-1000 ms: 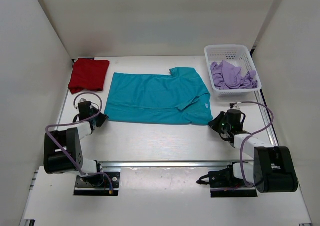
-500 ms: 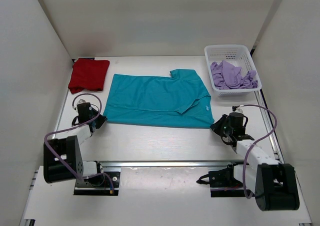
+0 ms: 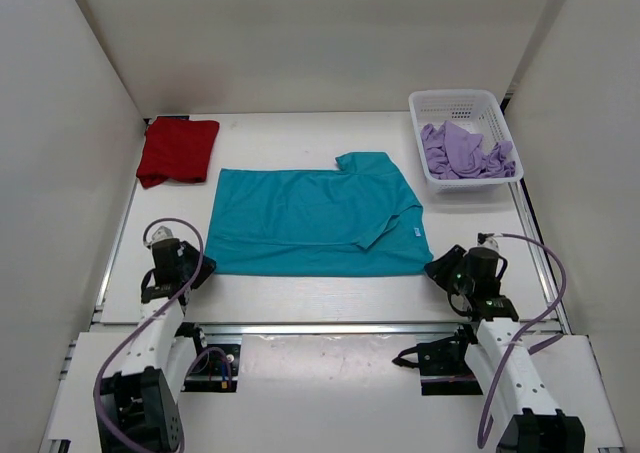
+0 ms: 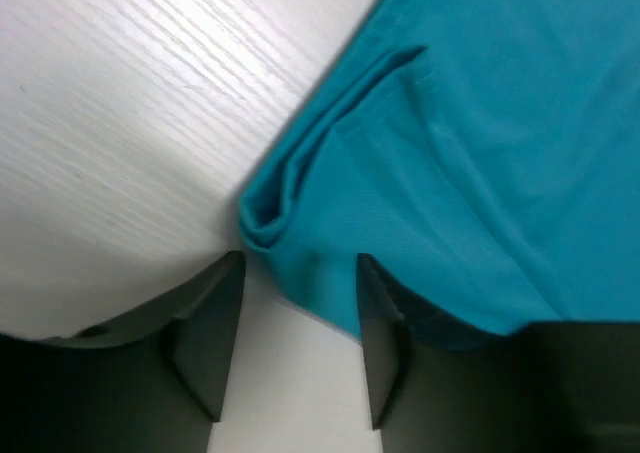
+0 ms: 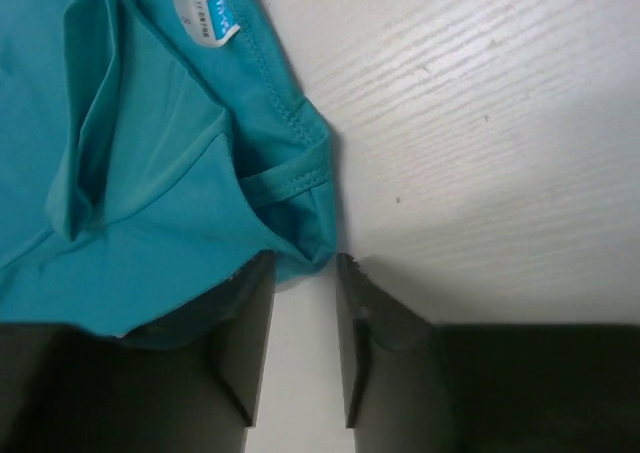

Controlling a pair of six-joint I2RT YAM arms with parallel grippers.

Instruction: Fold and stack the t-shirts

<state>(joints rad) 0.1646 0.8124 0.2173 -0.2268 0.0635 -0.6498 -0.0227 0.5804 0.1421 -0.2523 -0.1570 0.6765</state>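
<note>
The teal-blue t-shirt (image 3: 310,218) lies spread flat mid-table, its front hem toward the arms. My left gripper (image 3: 198,271) sits at its near-left corner. In the left wrist view my left gripper (image 4: 300,268) stands open, the bunched teal corner (image 4: 290,213) just at the fingertips and unclamped. My right gripper (image 3: 436,267) is at the near-right corner; seen from its wrist, this gripper (image 5: 305,265) also stands open, the teal sleeve edge (image 5: 290,183) lying at its tips. A folded deep red t-shirt (image 3: 178,150) rests at the back left. The pale lavender t-shirt (image 3: 465,151) is crumpled in the basket.
The white mesh basket (image 3: 452,97) stands at the back right against the wall. White walls close the table on three sides. A metal rail (image 3: 320,328) runs along the near edge between the arm bases. A white size label (image 5: 205,18) shows on the teal shirt.
Both arms drew back toward the near edge, dragging the teal shirt with them. Both grippers then went from shut to open, letting go of its near corners.
</note>
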